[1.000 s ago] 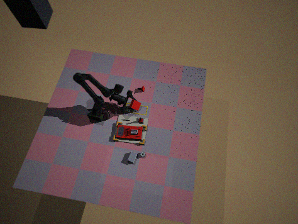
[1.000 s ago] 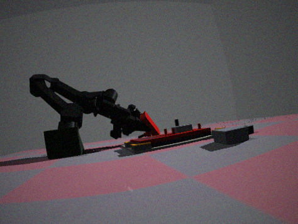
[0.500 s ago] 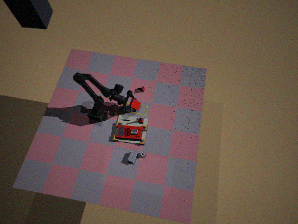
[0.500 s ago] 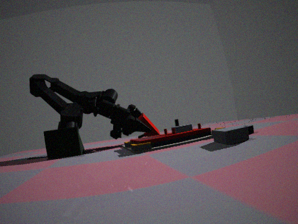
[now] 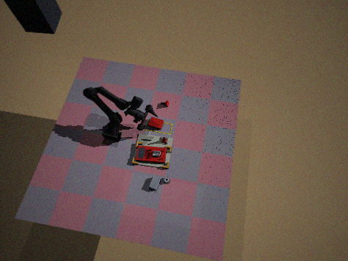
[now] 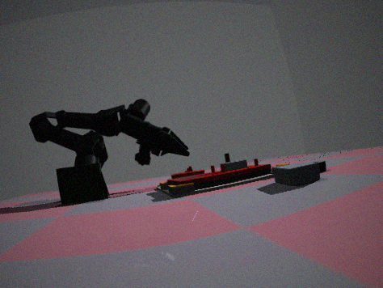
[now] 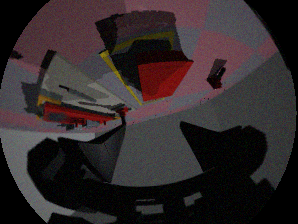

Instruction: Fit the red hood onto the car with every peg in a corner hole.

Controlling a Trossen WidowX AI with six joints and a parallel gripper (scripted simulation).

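Hood down beside jig, not on car.
Hood (image 5: 156,122) lies just past the gripper (image 5: 145,118); fingers spread wide, holding nothing.

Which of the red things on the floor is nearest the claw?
The red hood, lying in the yellow-outlined patch just beside the open claw. The small red piece and the car lie farther off.

Open air above the hood (image 5: 156,122); chassis (image 5: 151,154) close beside, grey block (image 5: 154,182) well apart.

top: high, far, looking down on the checkered mat (image 5: 110,220)
exterior: near mat level, sideways
wrist: close, downward
shared: jig (image 5: 166,165) (image 6: 178,189)
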